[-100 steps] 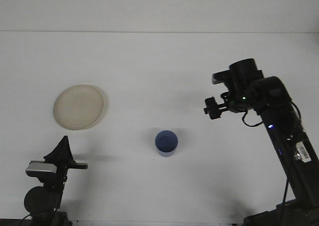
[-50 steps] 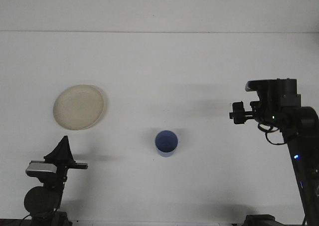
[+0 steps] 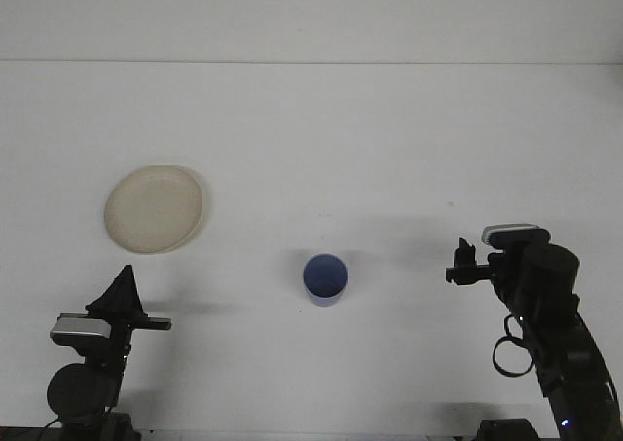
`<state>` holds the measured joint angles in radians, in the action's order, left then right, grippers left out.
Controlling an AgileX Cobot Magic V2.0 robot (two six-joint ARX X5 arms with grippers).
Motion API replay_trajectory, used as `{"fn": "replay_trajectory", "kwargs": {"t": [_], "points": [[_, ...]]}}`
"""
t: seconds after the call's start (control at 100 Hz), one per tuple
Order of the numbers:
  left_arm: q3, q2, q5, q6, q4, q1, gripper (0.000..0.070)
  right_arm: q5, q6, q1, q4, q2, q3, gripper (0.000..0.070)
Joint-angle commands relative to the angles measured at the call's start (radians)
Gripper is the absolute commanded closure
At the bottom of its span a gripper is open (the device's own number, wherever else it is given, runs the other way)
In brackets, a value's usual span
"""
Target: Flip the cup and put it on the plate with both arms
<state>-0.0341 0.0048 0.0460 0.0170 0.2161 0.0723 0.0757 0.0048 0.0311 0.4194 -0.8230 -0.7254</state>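
Front view: blue cup (image 3: pixel 325 278) standing on the white table (image 3: pixel 321 129), mouth facing up, nothing touching it. Cream plate (image 3: pixel 155 207) lying flat, up and to the left of the cup, well apart from it, bare on top.

Left gripper (image 3: pixel 124 292) sitting low, left of the cup and below the plate; fingers meeting in a point at the tip, holding nothing. Looking parked.

Right gripper (image 3: pixel 461 265) hanging low, right of the cup at about the cup's height, tip pointing toward it, well apart from it. Carrying nothing; fingers too small and dark for telling their spread.

Judging the right arm as drawing back to rest: cup not gripped, not on the plate.
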Motion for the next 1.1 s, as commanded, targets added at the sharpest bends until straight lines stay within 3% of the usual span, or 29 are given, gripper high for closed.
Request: {"fn": "replay_trajectory", "kwargs": {"t": [0.0, 0.31, 1.09], "points": [[0.020, -0.002, 0.000, -0.005, 0.010, 0.000, 0.0689, 0.006, -0.002, 0.003, -0.061, 0.036, 0.021, 0.0207], [0.020, -0.002, -0.001, -0.005, 0.010, 0.000, 0.0689, 0.002, -0.032, 0.004, -0.093, 0.161, 0.058, 0.0209], [0.020, -0.002, -0.001, -0.005, 0.010, 0.000, 0.0689, 0.002, -0.027, 0.004, -0.105, 0.163, 0.058, 0.0209]]}}
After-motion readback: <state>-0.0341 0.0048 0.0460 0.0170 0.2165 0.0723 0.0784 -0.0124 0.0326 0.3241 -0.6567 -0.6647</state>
